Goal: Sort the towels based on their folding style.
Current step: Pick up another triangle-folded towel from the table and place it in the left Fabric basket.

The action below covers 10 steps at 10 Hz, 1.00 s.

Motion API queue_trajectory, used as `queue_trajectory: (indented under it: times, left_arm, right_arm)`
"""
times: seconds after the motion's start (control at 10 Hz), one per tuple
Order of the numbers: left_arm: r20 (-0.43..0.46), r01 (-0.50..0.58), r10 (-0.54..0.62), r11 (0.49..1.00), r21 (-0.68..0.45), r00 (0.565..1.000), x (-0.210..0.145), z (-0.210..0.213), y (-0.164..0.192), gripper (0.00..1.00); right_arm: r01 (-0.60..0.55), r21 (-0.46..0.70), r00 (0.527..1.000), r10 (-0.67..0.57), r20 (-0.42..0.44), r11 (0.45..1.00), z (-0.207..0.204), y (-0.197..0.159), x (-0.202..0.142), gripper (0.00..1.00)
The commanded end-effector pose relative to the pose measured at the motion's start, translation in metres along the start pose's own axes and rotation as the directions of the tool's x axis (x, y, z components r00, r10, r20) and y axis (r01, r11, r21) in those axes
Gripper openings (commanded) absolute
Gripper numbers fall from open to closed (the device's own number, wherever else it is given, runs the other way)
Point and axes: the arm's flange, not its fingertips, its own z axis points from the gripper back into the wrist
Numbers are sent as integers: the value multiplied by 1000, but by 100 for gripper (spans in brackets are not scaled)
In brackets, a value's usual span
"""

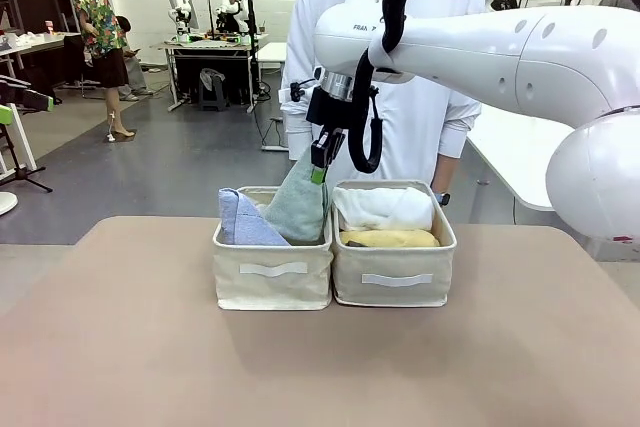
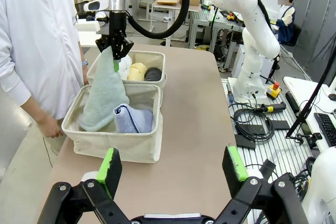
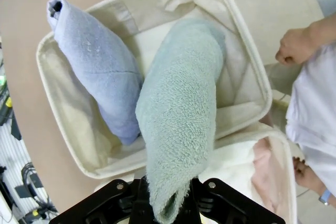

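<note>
My right gripper (image 1: 319, 159) is shut on the tip of a grey-green cone-fold towel (image 1: 298, 205). The towel hangs down into the left beige basket (image 1: 272, 272), its lower end inside beside a lavender-blue cone towel (image 1: 242, 221). The right basket (image 1: 392, 277) holds a white roll (image 1: 385, 206) over a yellow roll (image 1: 388, 238). In the left wrist view, my left gripper (image 2: 173, 163) stands open above the bare table, well short of the baskets, and a dark grey roll (image 2: 153, 74) lies in the far basket. In the right wrist view the grey-green towel (image 3: 181, 119) leans over the lavender one (image 3: 100, 66).
A person in a white top (image 1: 400, 67) stands right behind the baskets, with a hand (image 3: 296, 43) near the basket's far rim. The tan table (image 1: 320, 367) stretches wide in front of the baskets. A white side table (image 1: 510, 152) stands at the back right.
</note>
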Motion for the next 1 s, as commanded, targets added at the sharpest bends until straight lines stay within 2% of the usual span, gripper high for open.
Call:
queue_trajectory:
  times: [0.0, 0.9]
  left_arm:
    - [6, 6, -6, 1000, 2, 1000, 1, 1, -1, 100]
    - [6, 6, -6, 1000, 2, 1000, 1, 1, -1, 100]
  right_arm:
    - [-20, 48, 1000, 20, -11, 999, -8, 1, 2, 8]
    - [-49, 150, 996, 60, -73, 988, -37, 4, 7, 8]
